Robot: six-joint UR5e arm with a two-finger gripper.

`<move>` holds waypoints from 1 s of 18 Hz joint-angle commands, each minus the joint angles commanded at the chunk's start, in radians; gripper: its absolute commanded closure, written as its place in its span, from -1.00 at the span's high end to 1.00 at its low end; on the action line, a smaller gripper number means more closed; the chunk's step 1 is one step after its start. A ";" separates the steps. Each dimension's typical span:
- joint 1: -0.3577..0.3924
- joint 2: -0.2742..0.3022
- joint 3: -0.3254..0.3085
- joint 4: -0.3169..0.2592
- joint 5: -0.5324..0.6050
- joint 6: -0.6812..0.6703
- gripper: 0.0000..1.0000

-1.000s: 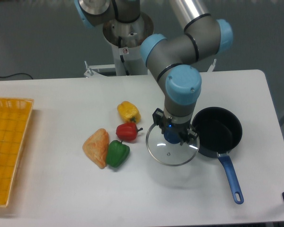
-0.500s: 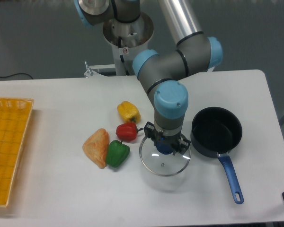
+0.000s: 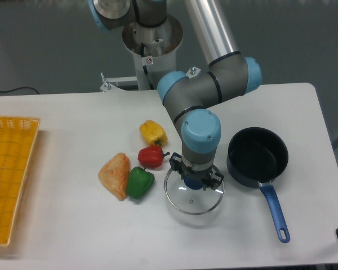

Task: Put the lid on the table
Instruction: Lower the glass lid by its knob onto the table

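Note:
The round clear glass lid (image 3: 192,198) with a thin metal rim hangs from my gripper (image 3: 195,179), which is shut on its blue centre knob. The lid sits low over the white table (image 3: 73,225), just right of the green pepper; a faint shadow shows under it, and I cannot tell whether it touches the tabletop. The knob is mostly hidden by the fingers. The dark saucepan (image 3: 258,157) with a blue handle stands uncovered to the right of the lid.
A yellow pepper (image 3: 152,133), a red pepper (image 3: 151,156), a green pepper (image 3: 139,183) and an orange-tan wedge (image 3: 116,175) lie just left of the lid. A yellow mesh basket (image 3: 8,174) sits at the left edge. The saucepan handle (image 3: 275,211) points toward the front.
My gripper has carried the lid leftward and toward the front, away from the saucepan, and lower toward the tabletop. The saucepan and vegetables have not moved.

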 joint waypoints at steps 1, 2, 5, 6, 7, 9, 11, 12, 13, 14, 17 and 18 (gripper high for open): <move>0.000 -0.002 0.002 0.000 0.000 0.000 0.15; 0.000 -0.003 0.002 0.000 0.000 0.002 0.15; 0.000 -0.014 0.002 0.000 0.000 0.003 0.15; 0.000 -0.018 0.002 0.000 0.000 0.002 0.15; 0.000 -0.021 0.002 0.000 0.000 0.002 0.15; 0.000 -0.029 0.002 0.002 0.000 0.002 0.15; 0.000 -0.032 0.000 0.012 0.000 0.003 0.15; 0.000 -0.037 0.000 0.014 0.000 0.003 0.15; 0.000 -0.038 0.000 0.014 0.000 0.003 0.15; -0.002 -0.040 0.000 0.012 0.000 0.002 0.15; -0.002 -0.043 -0.005 0.014 0.000 0.002 0.16; -0.002 -0.043 -0.005 0.014 0.000 0.003 0.19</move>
